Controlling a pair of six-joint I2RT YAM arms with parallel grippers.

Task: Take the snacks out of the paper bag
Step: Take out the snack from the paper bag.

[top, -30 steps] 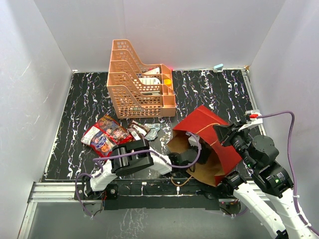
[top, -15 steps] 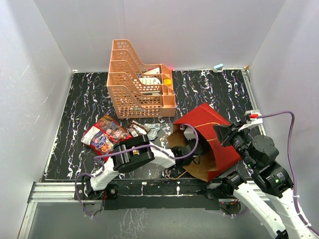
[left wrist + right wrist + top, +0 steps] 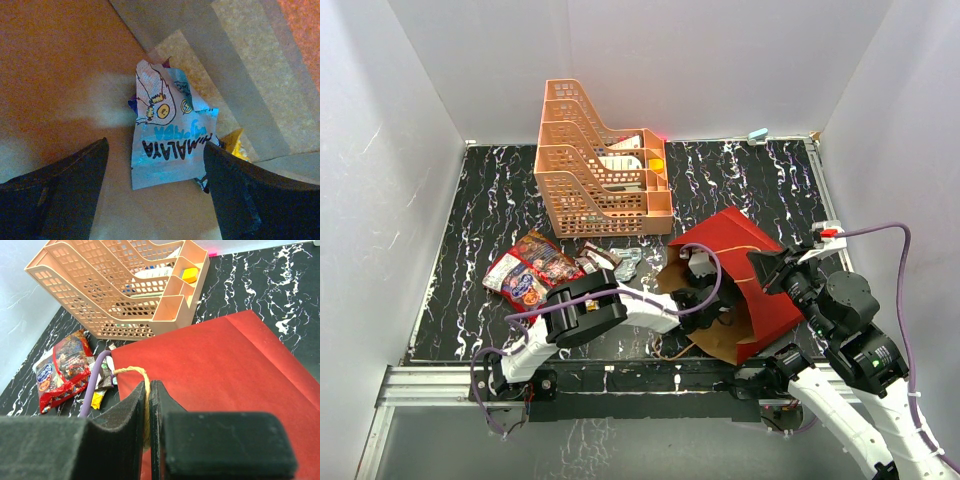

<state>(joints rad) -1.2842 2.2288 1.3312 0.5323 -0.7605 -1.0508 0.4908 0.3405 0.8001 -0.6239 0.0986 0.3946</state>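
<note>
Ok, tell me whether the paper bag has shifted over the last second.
Yes. In the top view, the open end of the paper bag has swung slightly farther up the picture, toward the orange tray rack.

The orange tray rack [image 3: 600,170] stands at the back of the black marbled worktop [image 3: 760,180]. Just in front of its right corner, the dark red paper bag [image 3: 735,245] lies on its side with its mouth turned left, and the left arm [image 3: 640,312] reaches in. The right claw [image 3: 767,268] meets the bag's side away from the rack. A large red packet [image 3: 525,275] lies before the rack's left corner, and small wrappers [image 3: 610,262] lie directly in front of the rack.
</note>
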